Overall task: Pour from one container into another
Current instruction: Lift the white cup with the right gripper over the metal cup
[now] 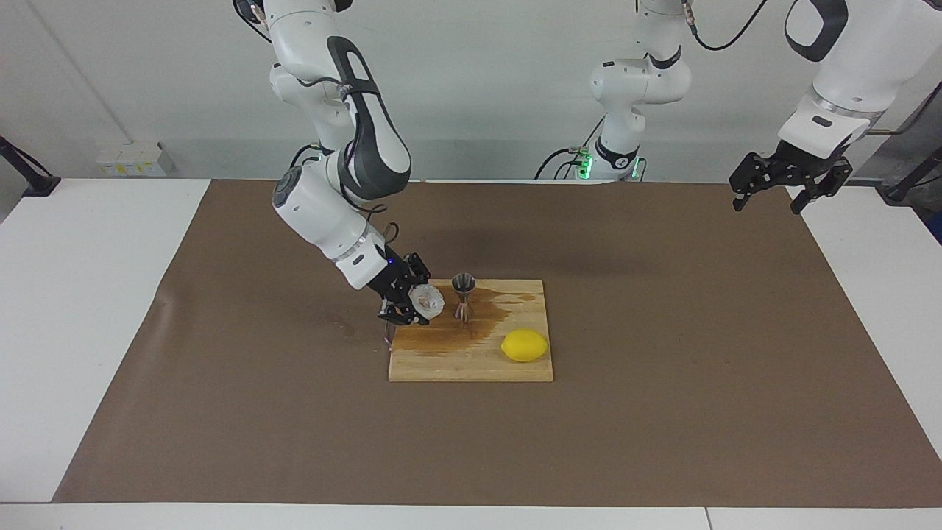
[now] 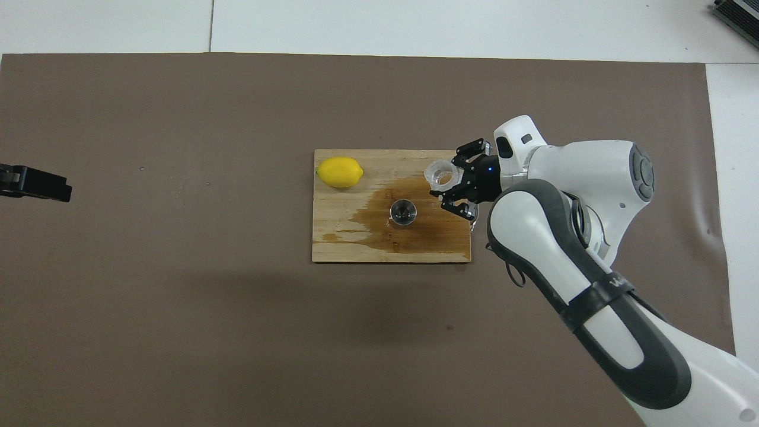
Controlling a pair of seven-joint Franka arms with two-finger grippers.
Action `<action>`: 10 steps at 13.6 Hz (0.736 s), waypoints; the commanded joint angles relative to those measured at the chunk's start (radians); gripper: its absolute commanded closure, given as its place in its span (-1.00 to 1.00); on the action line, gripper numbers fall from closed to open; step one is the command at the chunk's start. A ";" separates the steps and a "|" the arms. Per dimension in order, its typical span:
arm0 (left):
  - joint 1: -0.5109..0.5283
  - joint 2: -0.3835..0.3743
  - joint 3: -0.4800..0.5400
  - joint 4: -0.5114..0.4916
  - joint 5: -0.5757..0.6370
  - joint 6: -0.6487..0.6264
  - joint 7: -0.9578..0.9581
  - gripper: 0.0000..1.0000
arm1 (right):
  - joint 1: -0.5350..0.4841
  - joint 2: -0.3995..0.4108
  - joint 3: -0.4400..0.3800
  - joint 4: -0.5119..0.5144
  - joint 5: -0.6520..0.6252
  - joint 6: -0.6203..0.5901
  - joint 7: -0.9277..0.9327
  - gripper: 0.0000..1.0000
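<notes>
Gripping the small translucent white ribbed plastic cup [image 1: 427, 300], the right gripper [image 1: 416, 300] holds it over the wet wooden cutting board [image 1: 471, 364], just beside the upright shiny steel hourglass jigger [image 1: 463, 295]. The left gripper [image 1: 786, 184] waits, fingers wide, above the table's edge.

No text can be read; any markings appear too small.

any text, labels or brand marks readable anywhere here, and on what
No text reads in full.
Right gripper, holding the cup: no lettering visible on its body.
Right arm strap: a mark like "W", rest unreadable.
Jigger, lemon, board: no text visible.
</notes>
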 commanded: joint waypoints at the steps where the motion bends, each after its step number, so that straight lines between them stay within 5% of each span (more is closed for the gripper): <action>1: 0.043 -0.013 -0.055 0.002 0.001 -0.026 0.013 -1.00 | 0.030 -0.043 -0.001 -0.011 -0.155 0.001 0.110 0.76; 4: 0.045 -0.011 -0.059 -0.003 0.000 -0.027 0.013 -1.00 | 0.053 -0.081 0.001 -0.011 -0.393 -0.016 0.197 0.76; 10: 0.031 -0.011 -0.057 -0.008 0.001 -0.023 0.001 -1.00 | 0.132 -0.103 0.001 -0.017 -0.654 -0.029 0.236 0.77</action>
